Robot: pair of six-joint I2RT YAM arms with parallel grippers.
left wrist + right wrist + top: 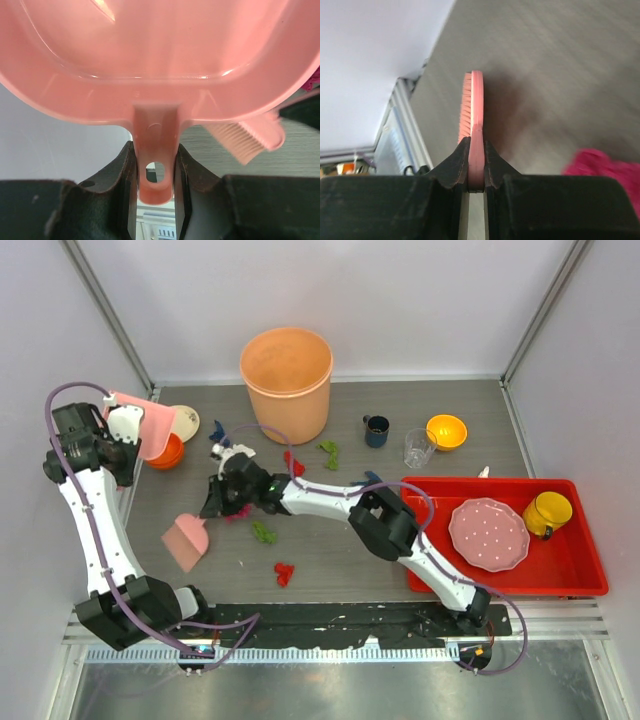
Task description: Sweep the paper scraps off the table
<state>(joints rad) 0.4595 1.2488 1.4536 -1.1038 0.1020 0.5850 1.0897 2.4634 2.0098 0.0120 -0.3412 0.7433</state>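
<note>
My left gripper (128,430) is shut on the handle (155,150) of the pink dustpan (150,423), held up at the far left; the pan fills the left wrist view (160,50). My right gripper (213,506) is shut on a pink brush (187,540), seen edge-on in the right wrist view (476,105) and at the right of the left wrist view (250,140). Paper scraps lie on the dark grey table (330,560): red (285,573), green (264,533), red (294,464), green (329,452), blue (219,435), and magenta beside the right gripper (605,165).
A large orange bucket (287,380) stands at the back. An orange bowl (168,452) and a cream bowl (187,422) sit under the dustpan. A dark cup (376,430), a glass (419,448) and another orange bowl (446,430) stand right of the bucket. A red tray (560,575) holds a pink plate and a yellow mug.
</note>
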